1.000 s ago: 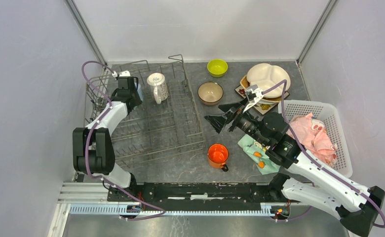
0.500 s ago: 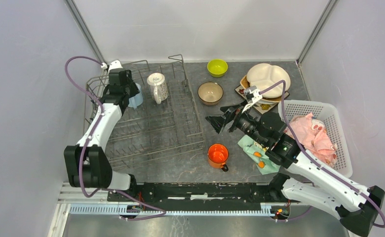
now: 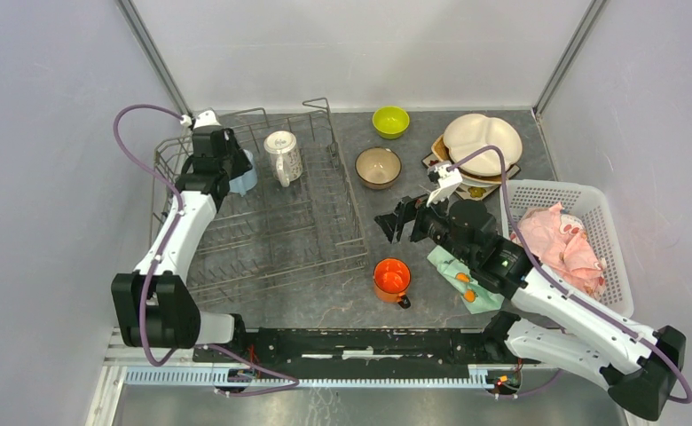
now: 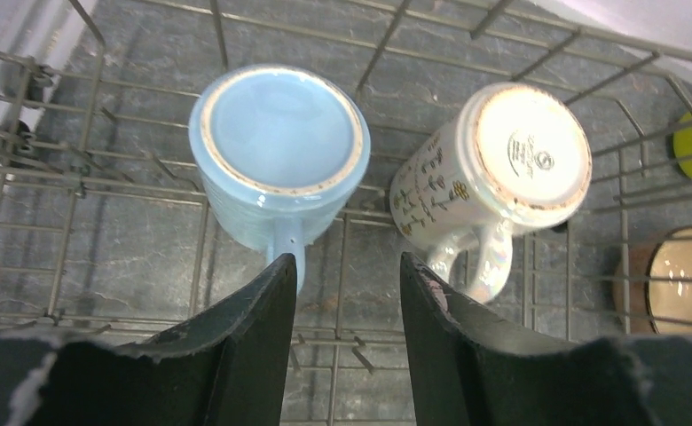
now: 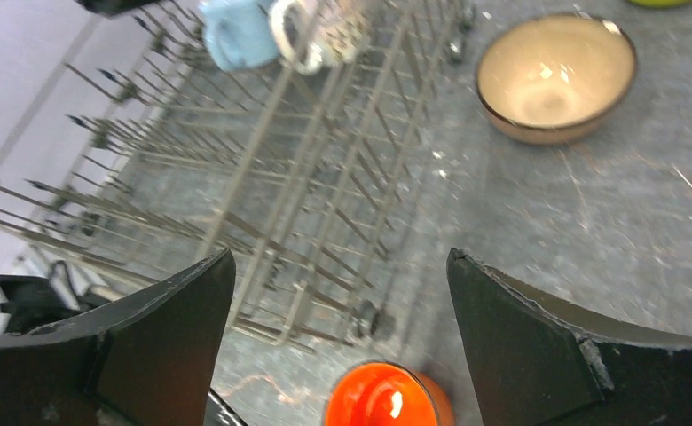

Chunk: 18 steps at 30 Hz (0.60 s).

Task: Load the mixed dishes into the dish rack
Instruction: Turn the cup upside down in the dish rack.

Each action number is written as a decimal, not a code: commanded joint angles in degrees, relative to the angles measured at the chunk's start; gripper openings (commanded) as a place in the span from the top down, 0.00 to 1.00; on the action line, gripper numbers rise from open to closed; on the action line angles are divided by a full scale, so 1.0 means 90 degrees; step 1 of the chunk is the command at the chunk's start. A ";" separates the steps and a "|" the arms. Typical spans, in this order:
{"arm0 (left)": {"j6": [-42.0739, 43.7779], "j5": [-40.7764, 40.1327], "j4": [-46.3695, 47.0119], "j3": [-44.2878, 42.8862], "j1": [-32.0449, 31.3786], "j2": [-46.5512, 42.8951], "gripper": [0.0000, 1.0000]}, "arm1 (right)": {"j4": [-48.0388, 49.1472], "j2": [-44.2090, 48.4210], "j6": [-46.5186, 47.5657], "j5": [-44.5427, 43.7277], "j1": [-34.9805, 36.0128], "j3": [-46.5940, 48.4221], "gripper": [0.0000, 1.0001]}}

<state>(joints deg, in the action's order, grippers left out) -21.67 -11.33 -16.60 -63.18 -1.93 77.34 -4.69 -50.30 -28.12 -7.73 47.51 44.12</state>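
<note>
The grey wire dish rack (image 3: 271, 240) stands at the left. Inside it, at the far end, a light-blue mug (image 3: 243, 174) (image 4: 276, 151) and a white patterned mug (image 3: 282, 155) (image 4: 493, 169) sit upside down. My left gripper (image 3: 223, 169) (image 4: 347, 266) hovers open just in front of them, the blue mug's handle beside its left fingertip and nothing between the fingers. An orange mug (image 3: 391, 277) (image 5: 387, 399) stands upright on the table by the rack's near right corner. My right gripper (image 3: 397, 222) (image 5: 341, 262) hangs wide open above it, tilted down.
A tan bowl (image 3: 378, 167) (image 5: 555, 75) and a lime-green bowl (image 3: 390, 121) sit beyond the right gripper. A cream three-section plate (image 3: 482, 142) tops a stack at the back right. A teal cloth (image 3: 458, 271) lies under the right arm. A white basket (image 3: 595, 209) holds a pink cloth (image 3: 560, 240).
My left gripper has opened, let go of the light-blue mug and risen. My right gripper has tipped downward toward the orange mug.
</note>
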 commanded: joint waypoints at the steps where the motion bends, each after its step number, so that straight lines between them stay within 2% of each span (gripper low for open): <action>1: -0.0258 0.0753 -0.0012 0.0171 0.0031 -0.0607 0.45 | -0.1017 -0.0085 0.0330 -0.0583 0.0014 0.0055 0.06; 4: -0.0415 0.1389 0.0051 0.0454 0.0021 -0.1142 0.24 | -0.1512 -0.0212 0.0412 -0.0659 0.0013 -0.0021 0.12; 7: -0.0498 0.1796 0.0073 0.0822 0.0012 -0.1635 0.15 | -0.1781 -0.0435 0.0463 -0.0458 0.0016 -0.0093 0.21; 9: -0.0539 0.2034 0.0104 0.1041 0.0010 -0.1946 0.01 | -0.1885 -0.0600 0.0518 -0.0253 0.0018 -0.0145 0.26; 12: -0.0493 0.2505 0.0130 0.1327 0.0005 -0.2326 0.00 | -0.2128 -0.0951 0.0659 0.0064 0.0014 -0.0104 0.34; 14: -0.0402 0.2297 0.0022 0.1477 -0.0017 -0.2461 0.00 | -0.2302 -0.1140 0.0692 0.0093 0.0019 -0.0058 0.40; 18: -0.0285 0.1825 -0.0040 0.1702 -0.0039 -0.2430 0.00 | -0.2350 -0.1413 0.0744 0.0055 0.0022 -0.0086 0.43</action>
<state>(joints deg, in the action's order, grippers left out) -24.62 6.33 -17.15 -49.65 -2.11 55.42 -24.67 -61.73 -22.94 -7.90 47.53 43.24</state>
